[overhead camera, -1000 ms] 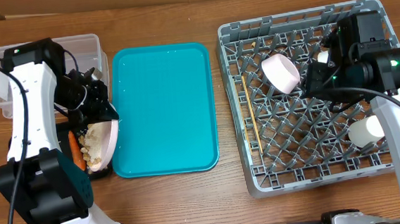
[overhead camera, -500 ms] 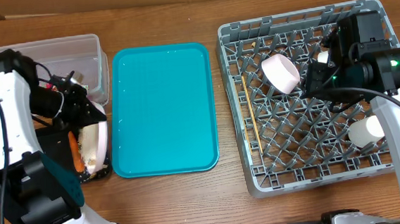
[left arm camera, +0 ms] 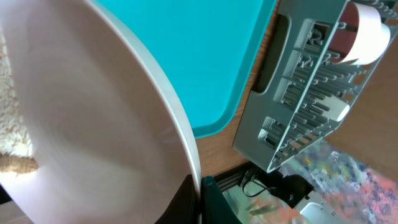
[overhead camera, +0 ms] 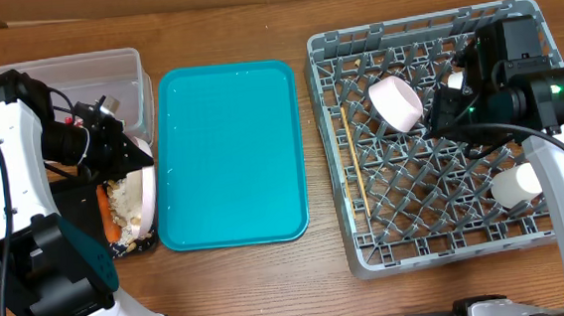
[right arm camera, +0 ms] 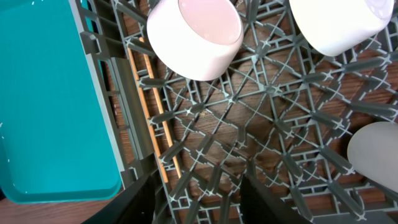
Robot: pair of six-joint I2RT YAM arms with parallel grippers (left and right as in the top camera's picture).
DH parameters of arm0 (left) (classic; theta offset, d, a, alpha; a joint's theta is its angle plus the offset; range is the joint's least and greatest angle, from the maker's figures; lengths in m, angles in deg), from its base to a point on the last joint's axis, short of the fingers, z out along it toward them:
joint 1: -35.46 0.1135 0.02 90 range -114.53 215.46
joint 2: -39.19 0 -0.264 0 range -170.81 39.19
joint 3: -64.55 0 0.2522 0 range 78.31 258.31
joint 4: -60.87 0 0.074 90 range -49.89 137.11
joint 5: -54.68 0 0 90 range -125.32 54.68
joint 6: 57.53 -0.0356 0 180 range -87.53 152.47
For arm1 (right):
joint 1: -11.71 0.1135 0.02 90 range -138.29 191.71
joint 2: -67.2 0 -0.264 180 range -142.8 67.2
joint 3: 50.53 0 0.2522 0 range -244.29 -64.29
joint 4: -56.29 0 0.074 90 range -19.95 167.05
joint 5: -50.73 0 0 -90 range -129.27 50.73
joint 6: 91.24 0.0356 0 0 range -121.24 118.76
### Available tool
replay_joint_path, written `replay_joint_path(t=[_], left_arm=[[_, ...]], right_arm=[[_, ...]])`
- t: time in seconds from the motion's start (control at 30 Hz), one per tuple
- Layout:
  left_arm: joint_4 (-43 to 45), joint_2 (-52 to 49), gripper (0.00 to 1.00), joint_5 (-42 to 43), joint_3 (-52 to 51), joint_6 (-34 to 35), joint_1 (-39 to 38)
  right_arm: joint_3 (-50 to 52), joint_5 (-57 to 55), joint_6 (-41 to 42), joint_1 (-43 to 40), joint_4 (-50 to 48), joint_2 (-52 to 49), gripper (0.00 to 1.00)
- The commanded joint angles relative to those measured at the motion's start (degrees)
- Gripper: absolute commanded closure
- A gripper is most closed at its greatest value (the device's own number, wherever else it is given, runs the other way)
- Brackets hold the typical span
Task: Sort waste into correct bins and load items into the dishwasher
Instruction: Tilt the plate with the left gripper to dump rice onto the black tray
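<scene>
At the table's left edge, the left gripper (left arm camera: 200, 196) is clamped on the rim of a pale bowl (overhead camera: 140, 193), which is tipped steeply on its side over the black tray (overhead camera: 70, 193), with tan food scraps (overhead camera: 121, 201) clinging inside and a small carrot (overhead camera: 103, 203) in the tray beside it. The bowl's raised rim stands just beside the left edge of the teal serving tray (overhead camera: 230, 152), whose flat bed lies bare between the bins and the grey dish rack (overhead camera: 325, 125). The clear tub (overhead camera: 67, 78) sits just behind the black tray. Over the rack, the right gripper (right arm camera: 204, 196) hangs with jaws apart, holding nothing, above open lattice near a pink bowl (overhead camera: 398, 103); chopsticks (overhead camera: 353, 168) lie just inside the rack's left wall.
</scene>
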Motion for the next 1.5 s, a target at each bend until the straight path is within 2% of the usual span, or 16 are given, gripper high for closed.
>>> replay_joint_path(t=[0.0, 0.03, 0.37, 0.43, 0.47, 0.7, 0.73, 0.77, 0.83, 0.97, 1.13, 1.17, 1.23, 1.3, 1.47], left_arm=[[-0.8, 1.4, 0.96, -0.4, -0.8, 0.8, 1.1], [-1.2, 1.4, 0.96, 2.7, -1.2, -3.4, 1.6], [-0.2, 2.2, 0.96, 9.4, -1.9, -6.7, 7.6], [-0.8, 2.2, 0.96, 11.5, -1.9, -10.1, 8.3], [-1.4, 2.0, 0.96, 11.8, -2.0, -8.3, 8.5], [0.3, 2.7, 0.96, 14.5, -2.6, -11.0, 8.7], [-0.3, 2.7, 0.96, 14.6, -2.6, -9.1, 8.7], [-1.4, 2.7, 0.96, 16.3, -2.7, -12.0, 8.7], [-1.3, 2.4, 0.96, 15.8, -2.7, -10.7, 8.8], [0.1, 3.1, 0.96, 18.7, -3.0, -14.3, 8.8], [-1.4, 3.4, 0.96, 16.7, -3.1, -10.0, 9.0], [-0.7, 3.8, 0.96, 16.9, -3.1, -12.9, 9.0], [1.1, 3.7, 0.96, 15.3, -3.1, -7.8, 9.0], [0.0, 3.7, 0.96, 17.4, -3.1, -13.3, 9.4], [0.1, 3.6, 0.96, 16.8, -3.1, -13.2, 9.4]], right_arm=[[0.2, 0.1, -0.4, -0.3, -0.1, 0.2, 0.53], [0.2, 0.1, -0.4, -0.3, -0.1, 0.2, 0.53], [0.2, 0.1, -0.4, -0.3, 0.0, 0.2, 0.53], [0.2, 0.1, -0.4, -0.3, -0.1, 0.2, 0.53], [0.2, 0.1, -0.4, -0.3, -0.1, 0.2, 0.53], [0.2, 0.1, -0.2, -0.3, 0.1, 0.2, 0.53], [0.2, 0.1, -0.2, -0.3, 0.1, 0.2, 0.53], [0.2, 0.1, -0.2, -0.3, 0.1, 0.2, 0.53], [0.2, 0.1, -0.2, -0.3, -0.1, 0.2, 0.52], [0.2, 0.1, -0.2, -0.3, 0.0, 0.2, 0.52], [0.2, 0.1, -0.2, -0.3, -0.1, 0.2, 0.53], [0.2, 0.1, -0.2, -0.3, -0.1, 0.2, 0.52], [0.2, 0.1, -0.2, -0.3, -0.1, 0.2, 0.52], [0.2, 0.1, -0.2, -0.3, -0.1, 0.2, 0.52], [0.2, 0.1, -0.2, -0.3, -0.2, 0.2, 0.52]])
